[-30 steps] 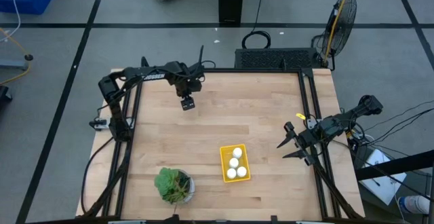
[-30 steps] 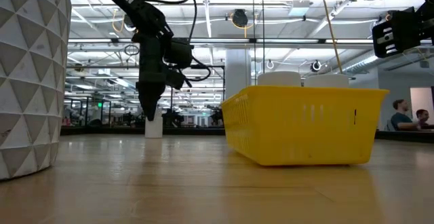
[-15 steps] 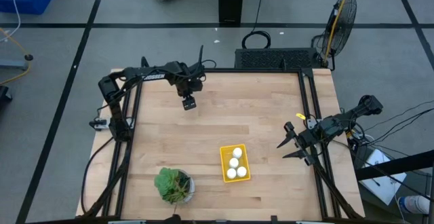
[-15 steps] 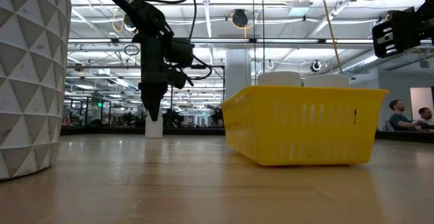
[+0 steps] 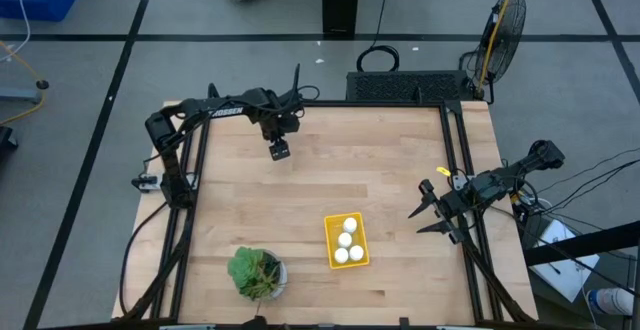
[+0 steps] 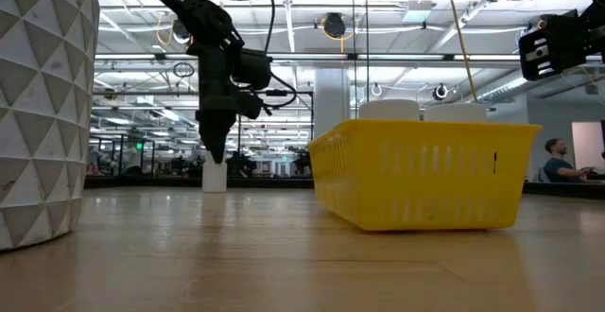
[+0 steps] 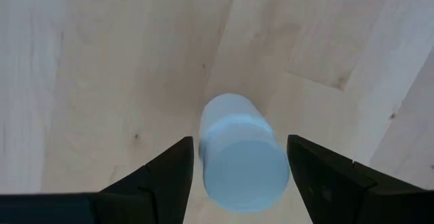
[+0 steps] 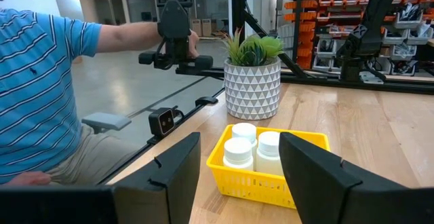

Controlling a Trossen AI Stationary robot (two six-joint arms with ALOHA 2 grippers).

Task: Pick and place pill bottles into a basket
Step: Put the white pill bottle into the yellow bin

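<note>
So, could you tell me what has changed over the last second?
The left gripper has drifted slightly rightward in the low view, hanging open over the small white cylindrical pill bottle standing on the wooden table; it has not closed. The bright yellow plastic basket with its bottles and the right gripper at the table's right edge stayed put.

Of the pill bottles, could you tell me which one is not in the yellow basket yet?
The lone pill bottle standing on the bare table between the left gripper's open fingers. The others stand in the basket.

Bare table (image 5: pixel 300 195) btwn far bottle (image 5: pixel 279 151) & basket (image 5: pixel 331 242), plant (image 5: pixel 256 273) beside basket
</note>
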